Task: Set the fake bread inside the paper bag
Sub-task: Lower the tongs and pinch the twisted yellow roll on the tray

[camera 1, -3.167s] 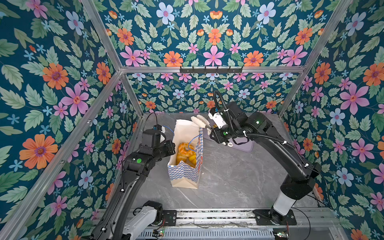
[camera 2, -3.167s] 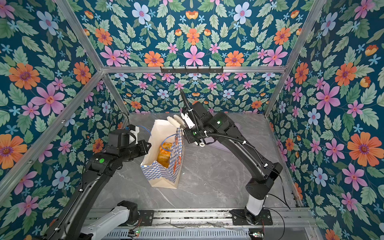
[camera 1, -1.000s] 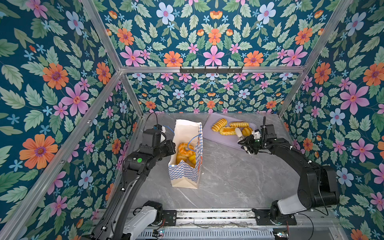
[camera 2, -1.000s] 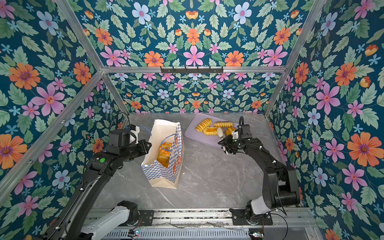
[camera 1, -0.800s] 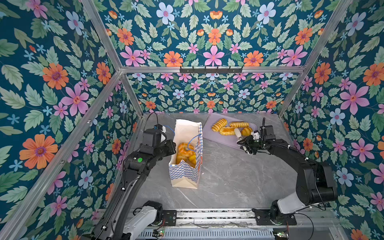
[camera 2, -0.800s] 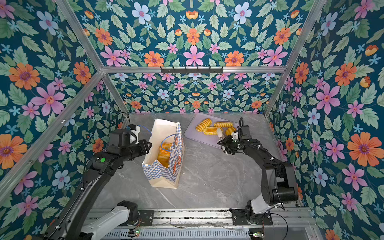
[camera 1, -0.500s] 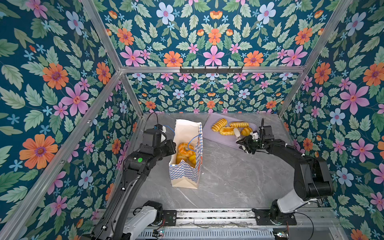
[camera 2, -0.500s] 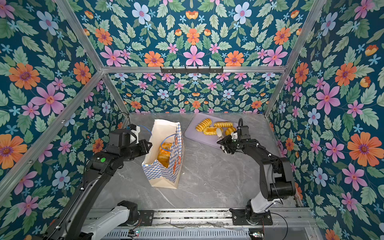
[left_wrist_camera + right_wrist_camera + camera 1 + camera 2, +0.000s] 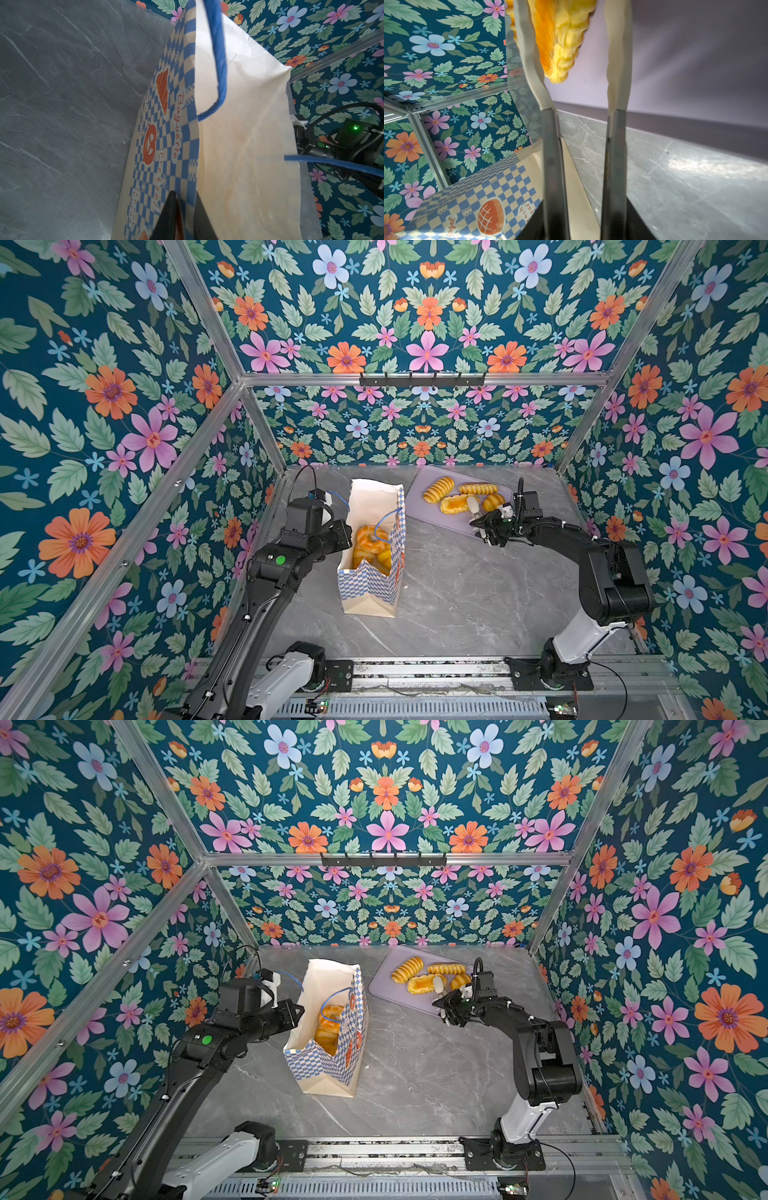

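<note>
- The paper bag [image 9: 370, 585] stands upright and open a little left of centre in both top views, on the grey table [image 9: 457, 597].
- Some of the bread [image 9: 369, 545] lies inside it, golden pieces piled low against the white lining; I can't count them.
- The left gripper [image 9: 185, 199] is at the bag's left rim. Its two dark fingers are pinched together on the checkered wall, one on the printed side and one on the lining side.
- A blue cord handle [image 9: 218, 62] hangs loose by the bag's mouth.
- To the right of the bag, towards the upper middle of the frame, a lilac tray [image 9: 432, 515] lies flat with four more pastries [image 9: 478, 488] on it.
- The right gripper [image 9: 478, 517] is at the tray's lower right edge. Its pale fingers stand apart on either side of the pointed end of a ridged croissant [image 9: 560, 41].
- One finger is right against the croissant and the other shows a clear gap, so nothing is clamped.
</note>
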You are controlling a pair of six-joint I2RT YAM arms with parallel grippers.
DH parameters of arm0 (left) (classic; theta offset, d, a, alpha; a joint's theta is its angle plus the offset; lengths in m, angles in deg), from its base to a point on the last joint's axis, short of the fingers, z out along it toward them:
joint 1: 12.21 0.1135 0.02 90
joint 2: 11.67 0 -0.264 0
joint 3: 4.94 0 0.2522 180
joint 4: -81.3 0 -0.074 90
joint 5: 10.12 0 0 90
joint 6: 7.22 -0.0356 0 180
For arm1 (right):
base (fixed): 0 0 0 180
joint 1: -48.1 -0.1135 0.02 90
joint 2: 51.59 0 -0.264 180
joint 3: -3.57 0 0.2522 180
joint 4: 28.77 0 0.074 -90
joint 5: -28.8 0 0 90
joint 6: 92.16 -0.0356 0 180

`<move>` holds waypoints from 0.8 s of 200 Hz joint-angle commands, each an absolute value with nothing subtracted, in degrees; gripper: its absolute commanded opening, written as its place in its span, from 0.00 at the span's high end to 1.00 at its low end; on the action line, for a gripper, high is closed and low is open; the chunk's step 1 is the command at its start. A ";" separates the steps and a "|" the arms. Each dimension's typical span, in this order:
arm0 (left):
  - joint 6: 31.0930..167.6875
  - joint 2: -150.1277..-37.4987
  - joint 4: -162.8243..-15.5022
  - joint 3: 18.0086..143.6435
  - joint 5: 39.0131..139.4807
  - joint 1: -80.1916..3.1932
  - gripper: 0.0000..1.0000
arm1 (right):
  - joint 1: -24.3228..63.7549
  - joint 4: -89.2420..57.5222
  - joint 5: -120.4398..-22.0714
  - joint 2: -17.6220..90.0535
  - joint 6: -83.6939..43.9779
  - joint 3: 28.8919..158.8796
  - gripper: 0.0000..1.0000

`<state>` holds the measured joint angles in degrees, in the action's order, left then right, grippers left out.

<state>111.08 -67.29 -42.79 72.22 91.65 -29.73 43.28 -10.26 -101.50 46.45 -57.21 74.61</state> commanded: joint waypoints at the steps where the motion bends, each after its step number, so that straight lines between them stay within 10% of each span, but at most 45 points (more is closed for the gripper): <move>1: 110.92 -67.22 -42.47 72.19 91.13 -29.63 0.84 | 43.26 -12.80 -102.42 47.24 -57.97 75.34 0.56; 160: 110.91 -67.83 -42.59 72.02 90.86 -29.63 0.84 | 43.26 -13.60 -102.75 52.43 -57.71 78.50 0.60</move>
<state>111.08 -67.68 -42.77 72.07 91.43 -29.73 43.28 -11.85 -102.74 51.98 -57.40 78.13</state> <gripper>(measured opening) 0.159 0.414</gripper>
